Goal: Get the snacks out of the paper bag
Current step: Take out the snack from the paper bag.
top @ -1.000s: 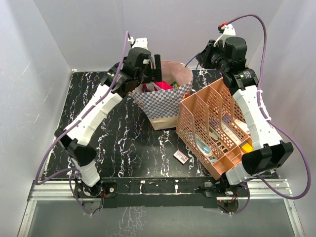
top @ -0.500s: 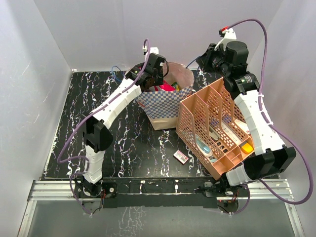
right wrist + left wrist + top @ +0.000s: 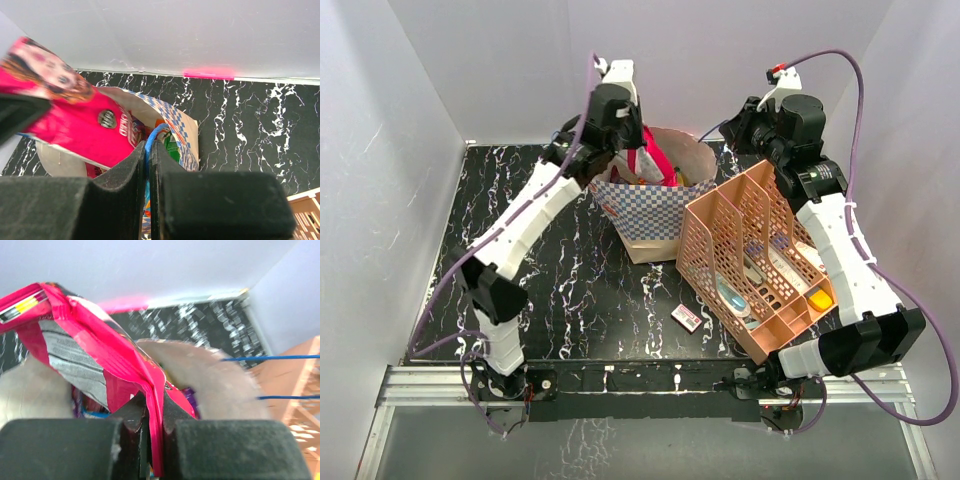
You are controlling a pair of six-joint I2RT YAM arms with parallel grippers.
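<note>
We log left claw (image 3: 150,415) clamped on one glossy pink-red snack bag (image 3: 95,345) poking over the rim of one blue-and-white checkered paper gift bag (image 3: 655,205) below it, right claw (image 3: 148,150) pinching its blue cord handle (image 3: 156,131).

Over the mouth of the paper bag (image 3: 650,205), the left gripper (image 3: 150,425) and its clamped pink-red bag (image 3: 656,162) fill the 10 o'clock half. The right gripper (image 3: 149,150), pinching the blue cord handle (image 3: 155,131), bars 2 o'clock. The file rack (image 3: 750,260) crowds 4 o'clock. Bare table (image 3: 570,290) lies open from 7 to 9 o'clock, and a small box (image 3: 686,317) sits at 6.
</note>
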